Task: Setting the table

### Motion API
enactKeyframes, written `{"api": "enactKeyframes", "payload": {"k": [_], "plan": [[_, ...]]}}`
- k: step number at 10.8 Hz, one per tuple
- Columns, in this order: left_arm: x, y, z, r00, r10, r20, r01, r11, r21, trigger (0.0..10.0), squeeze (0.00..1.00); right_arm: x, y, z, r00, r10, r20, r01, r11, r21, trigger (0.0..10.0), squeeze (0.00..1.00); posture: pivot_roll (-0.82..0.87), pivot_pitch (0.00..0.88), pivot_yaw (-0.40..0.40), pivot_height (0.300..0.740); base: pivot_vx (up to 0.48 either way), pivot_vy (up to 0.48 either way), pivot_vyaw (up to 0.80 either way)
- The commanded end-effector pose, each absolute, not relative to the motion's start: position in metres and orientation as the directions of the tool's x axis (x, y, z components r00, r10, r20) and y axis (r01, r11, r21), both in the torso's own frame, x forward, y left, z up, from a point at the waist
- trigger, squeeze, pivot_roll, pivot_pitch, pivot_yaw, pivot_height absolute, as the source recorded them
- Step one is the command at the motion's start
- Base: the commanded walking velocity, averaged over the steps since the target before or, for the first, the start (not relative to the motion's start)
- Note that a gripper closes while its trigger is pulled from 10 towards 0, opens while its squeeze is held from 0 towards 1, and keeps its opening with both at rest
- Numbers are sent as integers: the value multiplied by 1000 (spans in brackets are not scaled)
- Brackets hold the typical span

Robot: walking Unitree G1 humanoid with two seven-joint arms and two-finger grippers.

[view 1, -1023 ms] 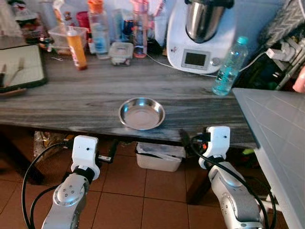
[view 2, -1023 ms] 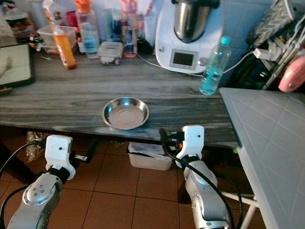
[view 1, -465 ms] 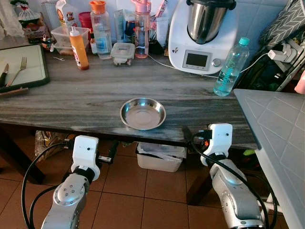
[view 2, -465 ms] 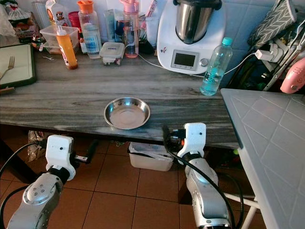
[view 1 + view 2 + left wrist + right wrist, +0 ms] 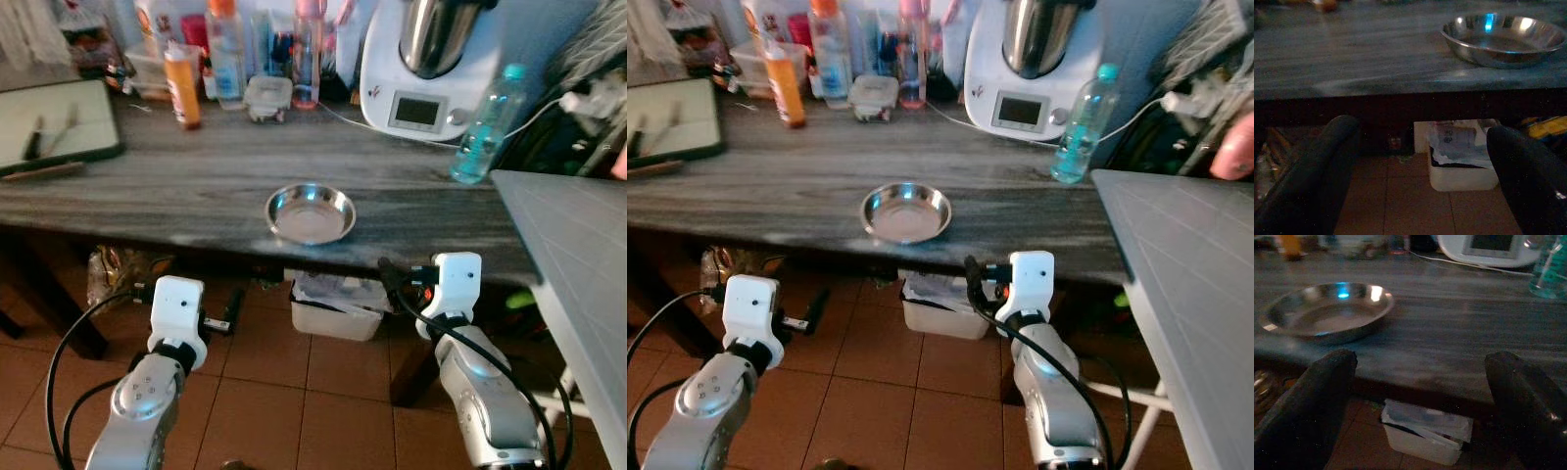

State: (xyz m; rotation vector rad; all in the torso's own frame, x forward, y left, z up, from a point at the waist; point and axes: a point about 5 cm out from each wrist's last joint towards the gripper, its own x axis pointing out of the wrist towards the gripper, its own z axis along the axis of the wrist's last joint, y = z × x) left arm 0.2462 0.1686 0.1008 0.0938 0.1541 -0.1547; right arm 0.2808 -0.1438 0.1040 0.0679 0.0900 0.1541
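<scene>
Right now we hold both arms low in front of the desk [image 5: 147, 196], the left end effector [image 5: 1415, 161] and right end effector [image 5: 1420, 396] each with fingers spread apart and empty, while the steel bowl [image 5: 311, 213] sits near the desk's front edge at twelve o'clock from us. Our worry is that moving either arm forward too low could knock the desk's edge and nudge the bowl, and a reach toward one o'clock could topple the water bottle [image 5: 482, 125].
</scene>
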Motion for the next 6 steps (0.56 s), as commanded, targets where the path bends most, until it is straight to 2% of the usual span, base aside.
{"api": "enactKeyframes", "payload": {"k": [1,6], "plan": [[244,167,101,976,-142,-164,156,985,76,10000,0,285,-146,106,986,149,-80,-143,987,70,10000,0,144,0,-37,740,-341,0,0],[245,168,101,975,-145,-170,161,983,83,10000,0,288,-148,108,991,116,-61,-113,992,53,10000,0,150,0,-37,740,-341,0,0]]}}
